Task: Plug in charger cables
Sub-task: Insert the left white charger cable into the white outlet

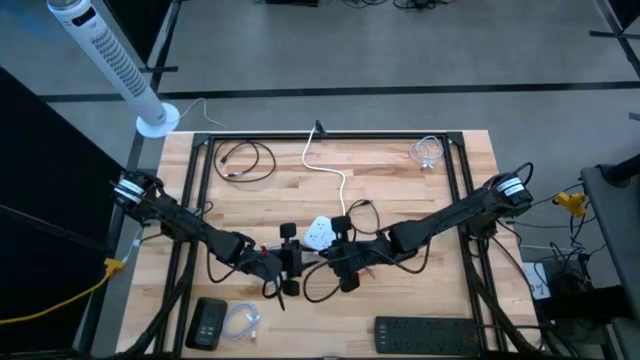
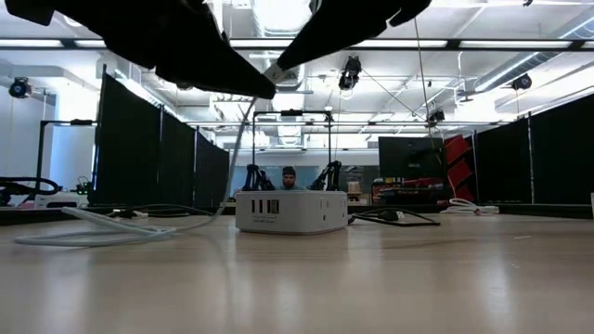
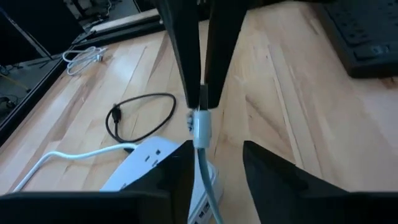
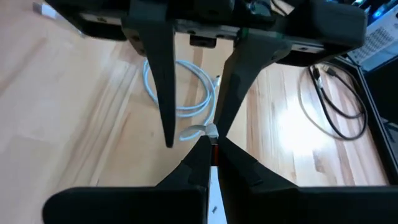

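A white socket cube sits mid-table on its thick white cord. Just near of it my two grippers meet tip to tip. My right gripper is shut on the plug of a whitish charger cable, held above the table. My left gripper is open, with one finger on each side of that plug. The cable hangs from the plug down to the table. A black charger cable lies looped to the right of the cube. My right gripper pinches the plug's dark tip end between its two fingertips. The fingers slant down from the table's right. The white plug shell pokes out past them, lifted clear, and the cable trails slack below. My left gripper: I cannot tell whether a finger brushes the plug or cable.
A black cable coil lies far left and a white coil far right. A white coil and a black box lie near left. A black power strip lies near right. A fan stands beyond the far-left corner.
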Robot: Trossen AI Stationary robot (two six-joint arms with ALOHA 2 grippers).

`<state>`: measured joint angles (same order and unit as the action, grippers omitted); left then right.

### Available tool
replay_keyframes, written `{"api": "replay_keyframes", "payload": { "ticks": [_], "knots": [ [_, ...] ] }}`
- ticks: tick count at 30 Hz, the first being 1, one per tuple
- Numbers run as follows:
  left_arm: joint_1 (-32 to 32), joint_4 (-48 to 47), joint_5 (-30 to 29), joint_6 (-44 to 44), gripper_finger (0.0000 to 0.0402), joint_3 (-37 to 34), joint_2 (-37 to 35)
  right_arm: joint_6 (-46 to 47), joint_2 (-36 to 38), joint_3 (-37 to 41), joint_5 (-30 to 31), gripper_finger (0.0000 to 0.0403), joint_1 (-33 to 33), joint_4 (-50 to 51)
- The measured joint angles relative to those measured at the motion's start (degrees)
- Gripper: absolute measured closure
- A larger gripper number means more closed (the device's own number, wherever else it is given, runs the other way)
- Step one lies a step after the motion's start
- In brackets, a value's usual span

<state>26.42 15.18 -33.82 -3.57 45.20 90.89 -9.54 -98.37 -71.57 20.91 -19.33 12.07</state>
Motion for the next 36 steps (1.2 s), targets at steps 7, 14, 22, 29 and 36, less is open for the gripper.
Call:
{"api": "replay_keyframes", "payload": {
  "ticks": [7,14,22,29,36],
  "knots": [
    [-0.4,1.8,0.0,-0.2,0.0247,0.0,0.0,0.2,0.0,-1.3,-2.2,0.04,0.0,2.0],
    [-1.3,2.7,-0.1,-0.4,0.0271,0.0,2.4,0.9,0.0,-1.3,-2.9,0.04,0.4,3.2],
    [-1.3,2.4,-0.7,1.7,0.0318,0.0,1.9,3.9,-0.1,-1.3,-2.9,0.04,1.5,8.4],
    [-1.4,7.0,-0.6,4.0,0.0319,0.0,2.2,4.2,-0.1,-1.3,-3.2,0.04,1.5,8.2],
    [-1.7,8.7,0.4,4.4,0.0298,0.0,4.1,4.5,-0.1,-1.2,-3.4,0.04,1.5,7.6]
  ]
}}
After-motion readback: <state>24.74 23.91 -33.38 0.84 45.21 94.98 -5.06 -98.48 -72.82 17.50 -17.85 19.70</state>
